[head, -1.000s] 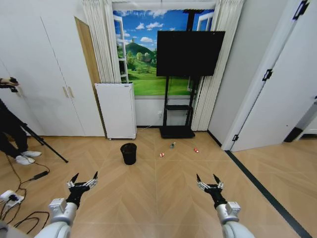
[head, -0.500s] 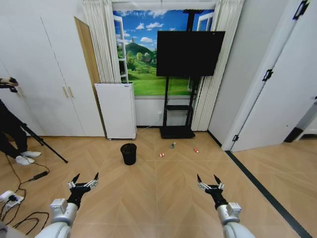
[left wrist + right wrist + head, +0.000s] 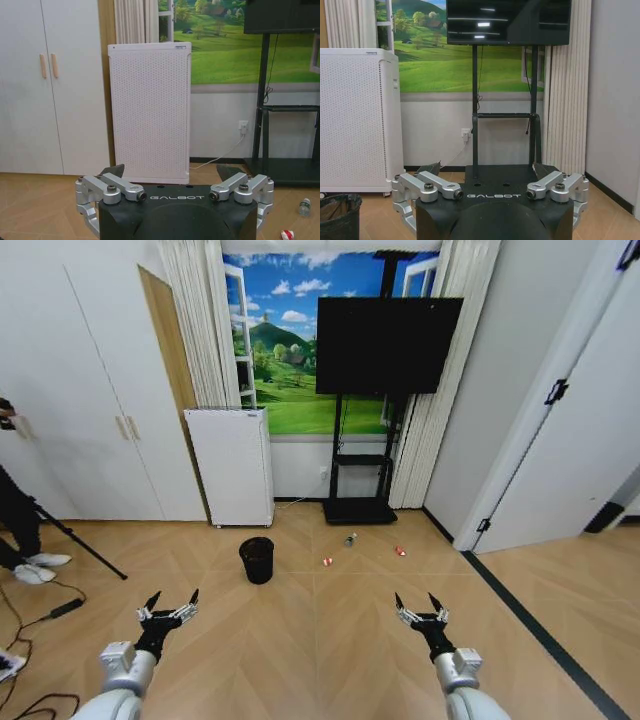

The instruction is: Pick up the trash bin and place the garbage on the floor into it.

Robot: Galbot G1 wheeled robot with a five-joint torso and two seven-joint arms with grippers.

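The trash bin (image 3: 257, 559), a small black mesh basket, stands upright on the floor (image 3: 320, 650) ahead of me, left of centre; the right wrist view shows it at its edge (image 3: 337, 215). The garbage lies to the bin's right: a red-and-white wrapper (image 3: 327, 562), a small clear bottle (image 3: 350, 539) and a second wrapper (image 3: 400, 551). In the left wrist view the bottle (image 3: 304, 206) and a wrapper (image 3: 286, 234) sit at the corner. My left gripper (image 3: 172, 598) (image 3: 171, 172) and right gripper (image 3: 415, 600) (image 3: 486, 170) hover low, well short of the bin, both open and holding nothing.
A white perforated appliance (image 3: 232, 465) stands against the wall behind the bin. A black TV on a stand (image 3: 358, 508) is beside it. A dark stripe (image 3: 530, 625) crosses the floor at right. A tripod leg (image 3: 80, 540) and cables (image 3: 40, 615) lie at far left.
The whole picture has shifted slightly, so the camera has moved; the room's back wall looks a little nearer. Both grippers hold the same open pose.
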